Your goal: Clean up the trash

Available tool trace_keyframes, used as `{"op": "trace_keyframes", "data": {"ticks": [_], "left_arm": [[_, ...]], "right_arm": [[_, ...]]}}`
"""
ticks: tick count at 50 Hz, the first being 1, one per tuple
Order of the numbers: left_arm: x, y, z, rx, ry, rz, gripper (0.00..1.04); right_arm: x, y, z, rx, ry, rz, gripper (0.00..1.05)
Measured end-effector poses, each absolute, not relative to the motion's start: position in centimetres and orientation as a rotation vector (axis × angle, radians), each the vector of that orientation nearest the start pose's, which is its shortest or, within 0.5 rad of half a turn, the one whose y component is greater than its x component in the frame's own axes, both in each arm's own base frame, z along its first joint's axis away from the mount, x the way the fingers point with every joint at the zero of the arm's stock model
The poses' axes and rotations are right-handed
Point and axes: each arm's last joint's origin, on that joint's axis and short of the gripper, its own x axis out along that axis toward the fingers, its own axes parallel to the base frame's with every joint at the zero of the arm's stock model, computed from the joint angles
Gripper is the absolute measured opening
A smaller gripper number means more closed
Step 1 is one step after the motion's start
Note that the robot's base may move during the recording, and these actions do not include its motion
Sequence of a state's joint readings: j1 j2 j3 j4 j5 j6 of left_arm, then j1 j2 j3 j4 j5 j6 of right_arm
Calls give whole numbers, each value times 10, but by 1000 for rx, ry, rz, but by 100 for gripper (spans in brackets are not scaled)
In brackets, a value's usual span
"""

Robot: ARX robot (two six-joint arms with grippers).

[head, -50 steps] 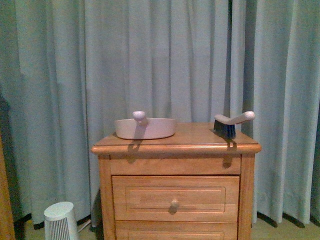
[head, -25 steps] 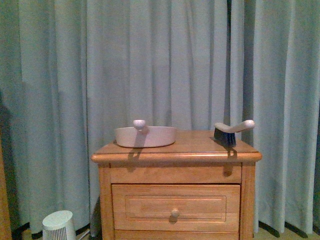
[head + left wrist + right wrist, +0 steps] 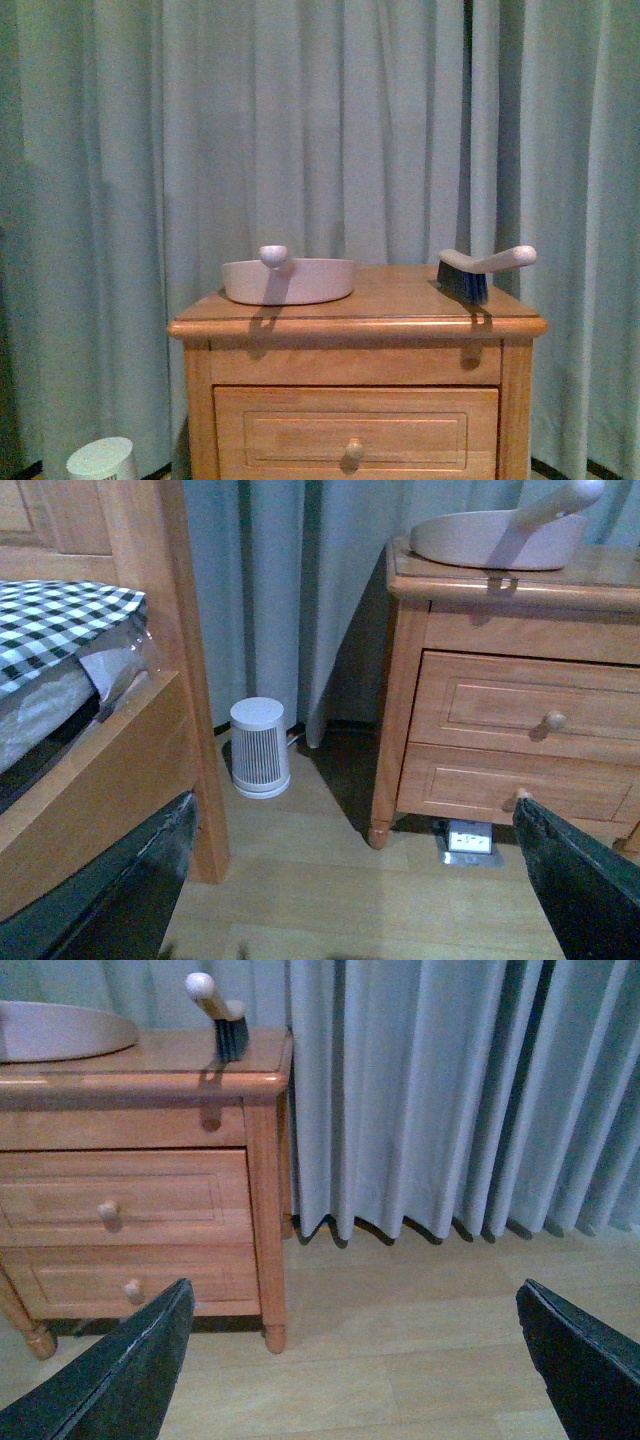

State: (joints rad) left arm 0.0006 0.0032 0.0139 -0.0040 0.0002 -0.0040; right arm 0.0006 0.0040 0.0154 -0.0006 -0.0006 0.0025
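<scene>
The crumpled white paper trash is out of view in every frame. A pale dustpan (image 3: 289, 281) and a hand brush (image 3: 480, 268) with dark bristles lie on a wooden nightstand (image 3: 355, 335). Neither arm shows in the front view. My left gripper (image 3: 350, 920) is open and empty above the wooden floor, facing the nightstand's drawers (image 3: 520, 710). My right gripper (image 3: 350, 1390) is open and empty above the floor, beside the nightstand's right corner (image 3: 265, 1160). The dustpan (image 3: 60, 1032) and brush (image 3: 220, 1015) also show in the right wrist view.
Blue-grey curtains (image 3: 300, 130) hang behind the nightstand. A small white ribbed appliance (image 3: 260, 747) stands on the floor between the nightstand and a wooden bed frame (image 3: 185, 680) with a checked cover (image 3: 55, 620). A floor socket (image 3: 470, 838) sits under the nightstand.
The front view has moved closer to the nightstand, which now sits lower and larger in frame. Dustpan and brush have not shifted on it.
</scene>
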Motion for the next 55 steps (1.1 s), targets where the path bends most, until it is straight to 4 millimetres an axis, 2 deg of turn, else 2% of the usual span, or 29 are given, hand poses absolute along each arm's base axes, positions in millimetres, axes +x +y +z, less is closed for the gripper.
{"op": "trace_keyframes", "data": {"ticks": [55], "left_arm": [[97,0,168,-4,-7,0,97]], "right_arm": [[97,0,168,3,-11,1,97]]}}
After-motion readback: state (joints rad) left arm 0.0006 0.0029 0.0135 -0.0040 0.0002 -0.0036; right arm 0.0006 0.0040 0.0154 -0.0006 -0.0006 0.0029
